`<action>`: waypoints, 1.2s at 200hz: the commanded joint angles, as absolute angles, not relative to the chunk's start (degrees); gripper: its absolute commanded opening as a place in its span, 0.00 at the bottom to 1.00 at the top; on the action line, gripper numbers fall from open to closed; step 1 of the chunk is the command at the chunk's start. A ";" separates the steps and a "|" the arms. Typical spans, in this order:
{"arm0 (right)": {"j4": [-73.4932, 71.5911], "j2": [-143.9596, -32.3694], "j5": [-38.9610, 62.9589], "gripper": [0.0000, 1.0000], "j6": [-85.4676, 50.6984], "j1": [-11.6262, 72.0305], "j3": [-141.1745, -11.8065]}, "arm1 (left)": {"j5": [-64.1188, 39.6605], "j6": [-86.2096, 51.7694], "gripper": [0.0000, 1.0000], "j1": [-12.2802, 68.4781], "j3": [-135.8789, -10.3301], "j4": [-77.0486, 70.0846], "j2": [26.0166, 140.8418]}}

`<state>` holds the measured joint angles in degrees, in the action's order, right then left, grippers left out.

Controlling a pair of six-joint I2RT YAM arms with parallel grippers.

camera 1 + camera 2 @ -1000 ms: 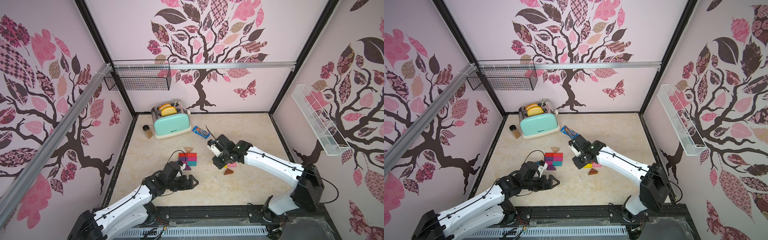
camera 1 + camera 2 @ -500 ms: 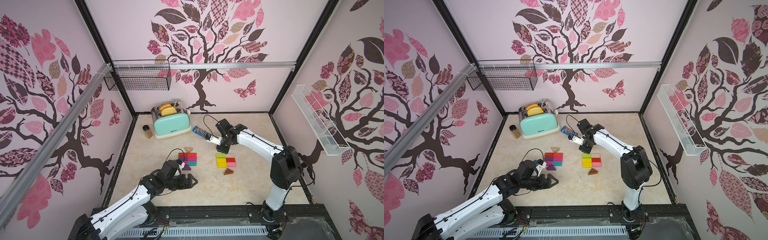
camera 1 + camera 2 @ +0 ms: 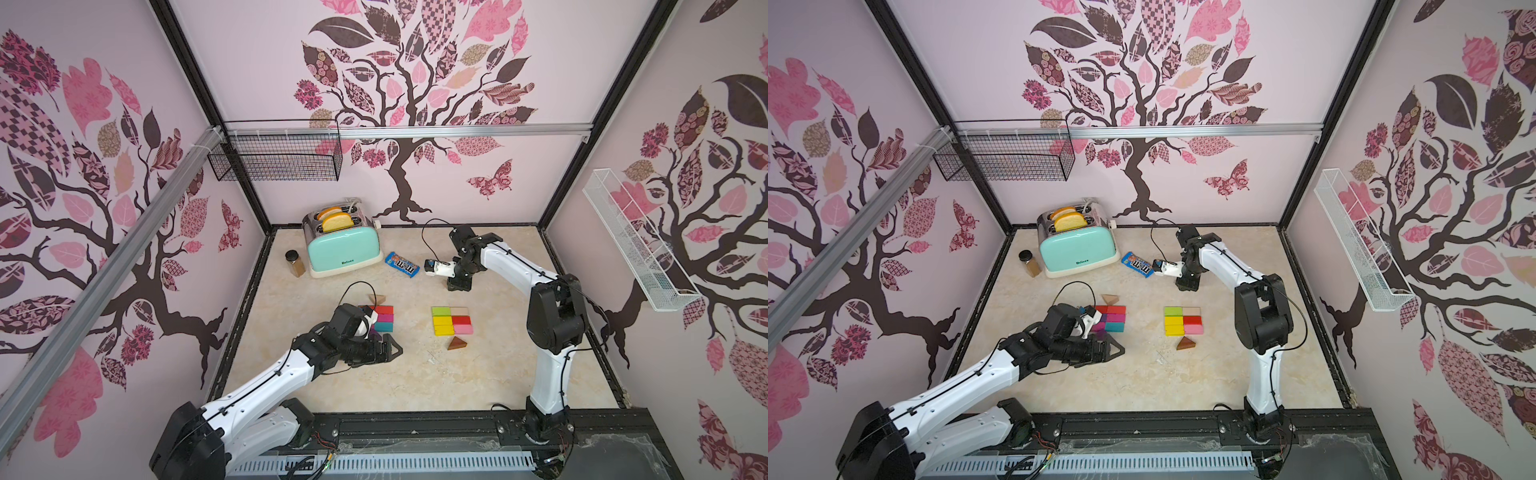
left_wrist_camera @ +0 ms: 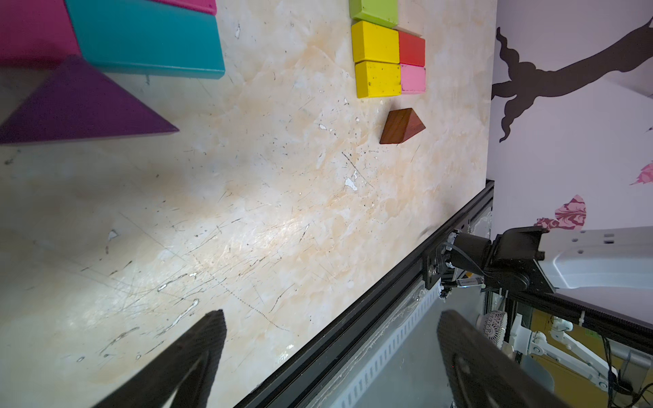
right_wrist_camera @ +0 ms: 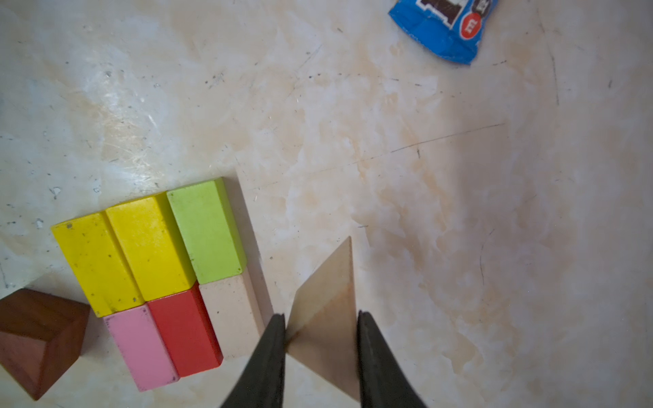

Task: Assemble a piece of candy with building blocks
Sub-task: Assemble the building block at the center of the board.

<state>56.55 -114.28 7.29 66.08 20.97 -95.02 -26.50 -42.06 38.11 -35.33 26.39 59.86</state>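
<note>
Over the tabletop (image 3: 478, 374) in a top view, the left hand (image 3: 392, 349) sits spread and empty, lower centre. The right hand (image 3: 457, 286), centre-right, pinches a tan triangle (image 5: 328, 282), with the six-block cluster (image 3: 452, 321) just below it in frame. Risk: that narrow pinch could let the triangle twist loose, or landing could shove the rows apart.

Bright even light, wide-angle edge distortion.
</note>
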 commanded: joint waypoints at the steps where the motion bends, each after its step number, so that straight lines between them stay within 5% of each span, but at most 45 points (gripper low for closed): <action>1: 58.80 -116.03 9.96 0.11 68.99 21.12 -97.57 | -28.73 -39.66 0.98 37.76 -37.39 24.27 61.65; 240: 59.50 -120.21 10.87 0.12 70.19 19.25 -95.75 | -35.74 -41.35 0.98 31.85 -37.65 16.43 68.11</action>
<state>58.50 -119.42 9.96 69.84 19.57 -96.16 -34.04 -40.99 32.69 -37.50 18.17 67.37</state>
